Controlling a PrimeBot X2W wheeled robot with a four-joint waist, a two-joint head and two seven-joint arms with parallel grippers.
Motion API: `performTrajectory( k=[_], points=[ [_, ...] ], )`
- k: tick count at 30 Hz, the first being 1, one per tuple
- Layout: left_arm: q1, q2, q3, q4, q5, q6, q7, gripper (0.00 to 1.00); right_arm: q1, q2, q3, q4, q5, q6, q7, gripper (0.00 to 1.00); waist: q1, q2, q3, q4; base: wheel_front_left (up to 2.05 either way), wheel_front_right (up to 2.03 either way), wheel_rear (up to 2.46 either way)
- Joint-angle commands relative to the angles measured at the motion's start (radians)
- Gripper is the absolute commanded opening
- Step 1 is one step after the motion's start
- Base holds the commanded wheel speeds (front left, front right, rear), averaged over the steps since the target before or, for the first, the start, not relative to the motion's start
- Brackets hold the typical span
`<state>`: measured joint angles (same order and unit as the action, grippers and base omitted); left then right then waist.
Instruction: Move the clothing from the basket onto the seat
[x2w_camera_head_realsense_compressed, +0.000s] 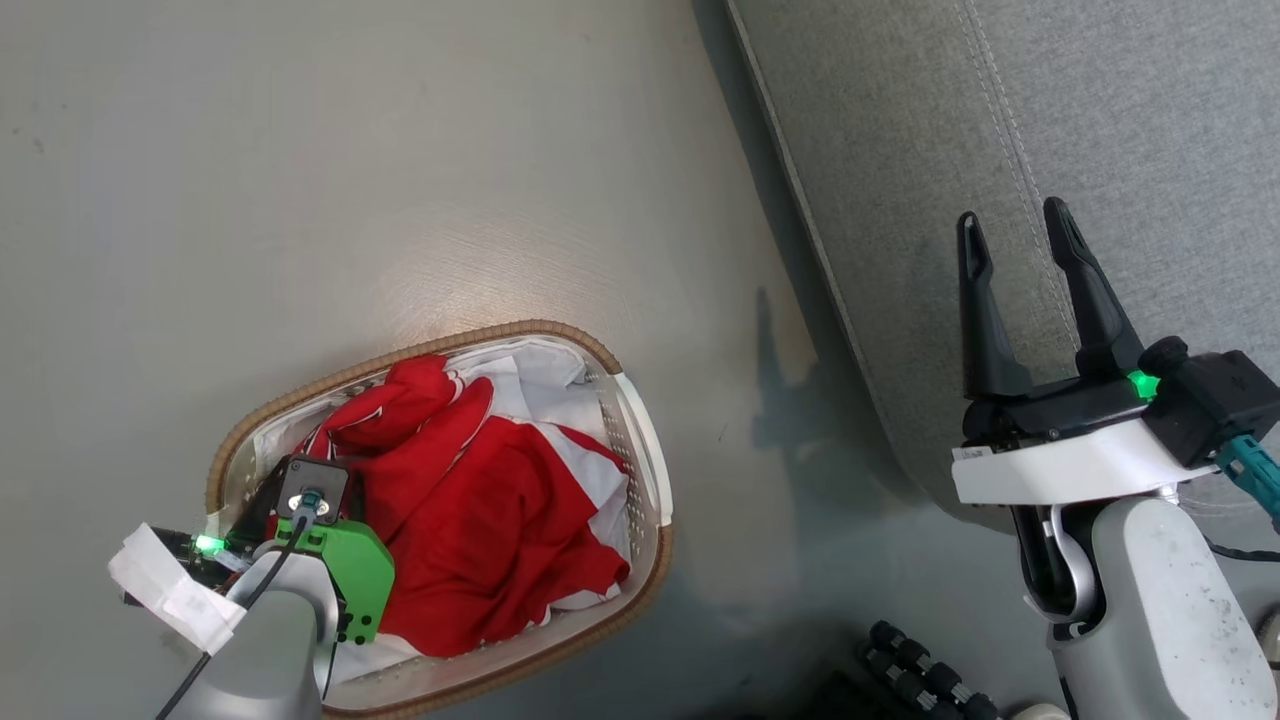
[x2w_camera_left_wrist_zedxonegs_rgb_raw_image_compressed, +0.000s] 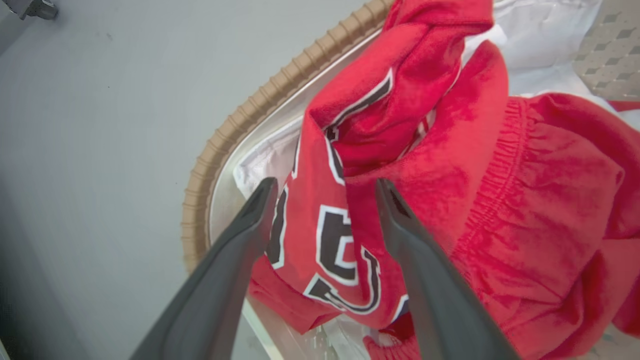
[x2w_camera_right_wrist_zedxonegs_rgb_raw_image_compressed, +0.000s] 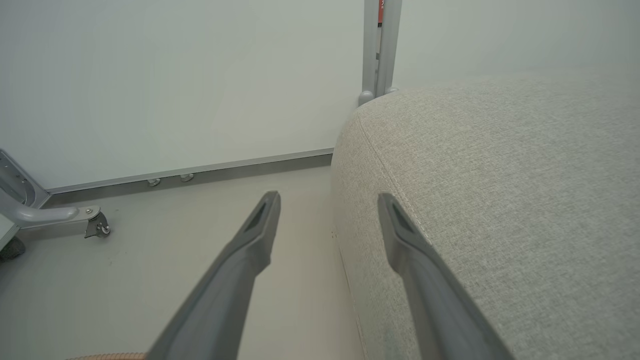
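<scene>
Left hand (x2w_camera_left_wrist_zedxonegs_rgb_raw_image_compressed: 325, 185) gapes wide over the clothing (x2w_camera_left_wrist_zedxonegs_rgb_raw_image_compressed: 525, 200) in the basket (x2w_camera_left_wrist_zedxonegs_rgb_raw_image_compressed: 240, 125); right hand (x2w_camera_right_wrist_zedxonegs_rgb_raw_image_compressed: 327, 197) gapes empty.

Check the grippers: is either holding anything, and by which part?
Nothing is held. The left gripper is open over the jersey in the basket; the right gripper is open and empty by the seat.

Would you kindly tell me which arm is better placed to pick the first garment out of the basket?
Left. The left gripper hangs open right over the numbered jersey in the basket; the right gripper is open at the edge of the seat, away from it.
</scene>
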<state>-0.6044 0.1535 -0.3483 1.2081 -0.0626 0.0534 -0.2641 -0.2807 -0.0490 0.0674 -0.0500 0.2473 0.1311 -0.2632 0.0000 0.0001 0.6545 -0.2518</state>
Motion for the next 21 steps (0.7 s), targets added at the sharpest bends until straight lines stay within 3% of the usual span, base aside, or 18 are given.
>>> performTrajectory(
  k=[1,3,5,6,12,21],
  points=[
    [-0.023,0.010,0.001,0.015,-0.007,0.008,-0.001,0.99,-0.014,-0.003,0.003,-0.006,0.004,-0.001,-0.002,1.00,0.0000,-0.0001,0.012,-0.009,0.00,0.00,0.00],
    [-0.032,0.008,-0.004,0.027,-0.008,0.008,-0.001,0.46,-0.015,-0.003,0.006,-0.008,0.005,-0.001,-0.002,1.00,0.0000,-0.0001,0.018,-0.010,0.00,0.00,0.00],
    [-0.038,0.005,-0.009,0.035,-0.008,0.008,-0.001,0.21,-0.017,-0.003,0.008,-0.009,0.007,-0.001,-0.002,1.00,0.0000,-0.0001,0.022,-0.010,0.00,0.00,0.00],
    [-0.039,0.005,-0.010,0.039,-0.010,0.009,-0.001,0.00,-0.016,-0.003,0.009,-0.009,0.008,-0.001,-0.002,1.00,0.0000,-0.0001,0.023,-0.009,0.00,0.00,0.00],
    [-0.041,-0.003,-0.017,0.036,-0.020,0.007,-0.001,0.00,-0.018,-0.003,0.005,-0.003,0.003,-0.001,-0.002,1.00,0.0000,-0.0001,0.019,0.001,0.00,0.00,0.00],
    [0.033,-0.017,-0.020,-0.044,-0.040,-0.034,-0.001,0.00,0.002,-0.003,-0.012,0.032,-0.007,-0.001,-0.002,1.00,0.0000,-0.0001,-0.062,0.052,0.00,0.00,0.00]
  ],
)
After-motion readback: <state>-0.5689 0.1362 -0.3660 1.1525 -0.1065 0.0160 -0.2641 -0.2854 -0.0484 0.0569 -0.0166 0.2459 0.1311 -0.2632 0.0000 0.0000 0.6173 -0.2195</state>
